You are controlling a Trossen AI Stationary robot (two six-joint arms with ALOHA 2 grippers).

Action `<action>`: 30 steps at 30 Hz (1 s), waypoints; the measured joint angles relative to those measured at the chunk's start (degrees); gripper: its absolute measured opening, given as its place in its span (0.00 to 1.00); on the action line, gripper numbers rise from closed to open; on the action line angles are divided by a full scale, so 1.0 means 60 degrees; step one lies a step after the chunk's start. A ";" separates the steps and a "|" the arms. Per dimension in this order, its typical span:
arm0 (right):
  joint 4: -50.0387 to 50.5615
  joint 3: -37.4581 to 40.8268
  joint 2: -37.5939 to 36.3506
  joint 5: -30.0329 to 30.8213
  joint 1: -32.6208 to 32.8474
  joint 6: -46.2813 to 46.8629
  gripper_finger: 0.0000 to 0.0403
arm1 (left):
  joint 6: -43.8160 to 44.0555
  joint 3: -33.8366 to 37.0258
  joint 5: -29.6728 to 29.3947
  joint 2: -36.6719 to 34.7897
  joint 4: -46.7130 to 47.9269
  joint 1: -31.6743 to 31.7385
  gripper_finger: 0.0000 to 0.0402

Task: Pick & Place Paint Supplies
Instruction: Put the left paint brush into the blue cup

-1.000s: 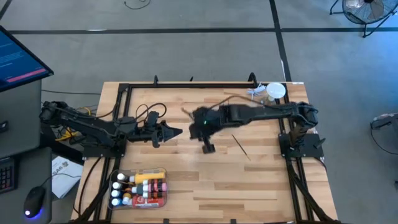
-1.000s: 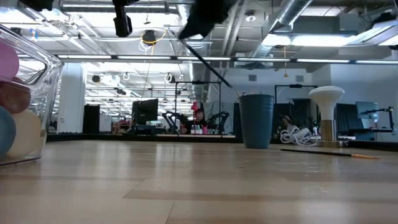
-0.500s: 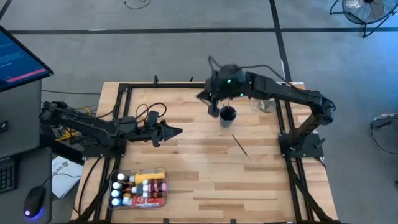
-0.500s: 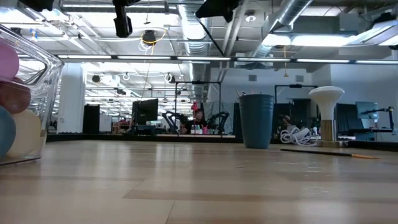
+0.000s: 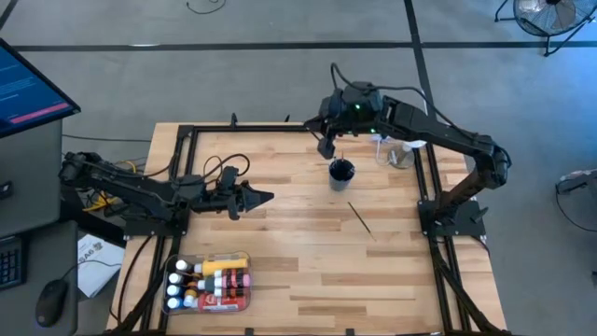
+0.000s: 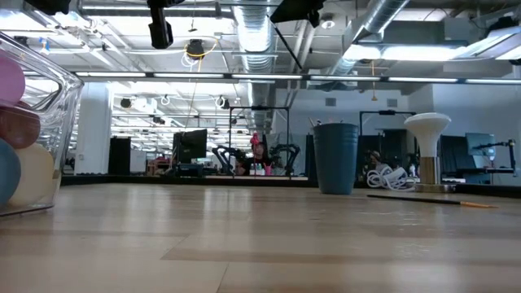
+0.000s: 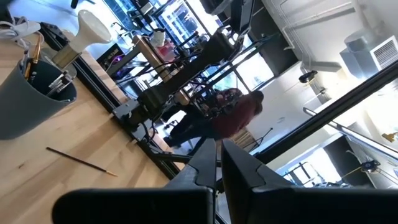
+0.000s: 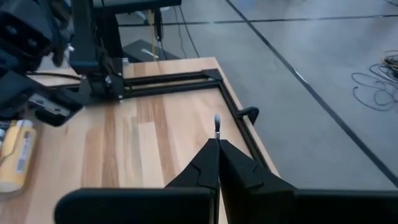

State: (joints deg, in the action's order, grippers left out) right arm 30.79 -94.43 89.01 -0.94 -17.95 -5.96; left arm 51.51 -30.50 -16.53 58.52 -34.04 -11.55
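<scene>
My right gripper [image 5: 326,147] hangs high over the table's far edge, just beyond the dark cup [image 5: 341,172], and is shut on a thin dark brush [image 8: 217,124]. The cup [image 6: 335,157] stands upright with several brushes in it. Another brush [image 5: 362,220] lies flat on the wood, nearer than the cup. Paint tubes and bottles lie in a clear tray [image 5: 210,280] at the near left. My left gripper [image 5: 266,197] waits shut and holding nothing, left of the table's middle, above the wood. My right gripper pinches the brush between its two fingers. A short pale-tipped end [image 8: 217,119] sticks out just past the fingertips. In the low view the thin handle [image 6: 289,49] slants down below the gripper. The brush is lifted clear of the table and the cup.
A jar [image 5: 396,154] stands at the far right corner, partly under my right arm, with a white-topped object [image 6: 427,150] and coiled cable there. A black frame [image 5: 280,128] borders the table. The clear tray's wall [image 6: 32,138] stands close at the low view's left.
My right gripper has carried the brush from over the table's middle toward the far edge and upward, past the cup, with its wrist turning as it went. The brush has stayed in its fingers, clear of the table.
</scene>
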 joint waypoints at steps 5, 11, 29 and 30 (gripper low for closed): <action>-0.0581 0.0716 -0.0300 0.0245 0.0176 0.0229 0.00 | 0.0040 0.0000 0.0003 0.0000 -0.0060 0.0000 0.00; -0.2399 0.3426 -0.1865 0.0977 0.0172 0.1108 0.00 | 0.0183 0.0000 0.0064 -0.0004 -0.0076 -0.0002 0.00; -0.6011 0.8808 -0.5372 0.3639 0.0581 0.3361 0.00 | 0.0473 0.0000 0.0057 -0.0004 -0.0107 -0.0001 0.00; -0.6315 0.8954 -0.5384 0.3762 0.0662 0.3362 0.00 | 0.0492 0.0000 0.0057 -0.0004 -0.0109 0.0000 0.00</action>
State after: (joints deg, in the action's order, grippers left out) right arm -7.10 -40.71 56.71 21.63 -13.98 14.22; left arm 54.47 -30.50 -16.19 58.50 -34.70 -11.55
